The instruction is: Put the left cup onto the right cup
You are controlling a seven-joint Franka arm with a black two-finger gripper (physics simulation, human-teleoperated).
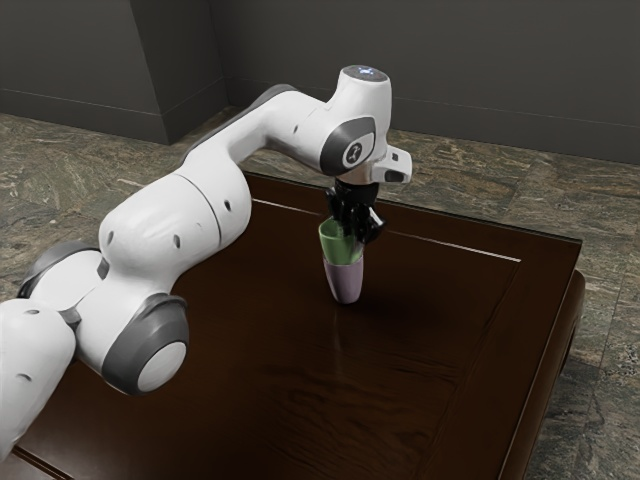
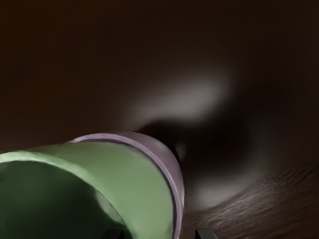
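Closest of all, right under the hand, is the green cup [image 2: 99, 189]: smooth and plain, with a pale rim around a darker green inside. It sits nested in the purple cup [image 2: 167, 154], whose lilac rim wraps around it as a thin band. The jaws are open and hold nothing. The two black fingertips [image 2: 204, 234] stand well apart, one over the green cup's mouth and one outside the wall. A strip of dark wood shows between the outer one and the cups.

From the side, the jaws hang straight down at the green cup's rim. The stacked pair stands upright on the worktop [image 1: 450, 330], green above and lilac tapering to a narrower foot below, about the middle of the board. The worktop is dark, glossy wood with a raised edge.

Above the jaws, the white arm [image 1: 170, 240] bends in from the exterior view's left, with grey joint caps. One cap [image 1: 352, 150] bears a small pale mark too small to read, and a blue light [image 1: 363, 72] glows on the topmost joint. Around the worktop lie a mottled stone floor [image 1: 60, 170] and a grey wall [image 1: 480, 60].
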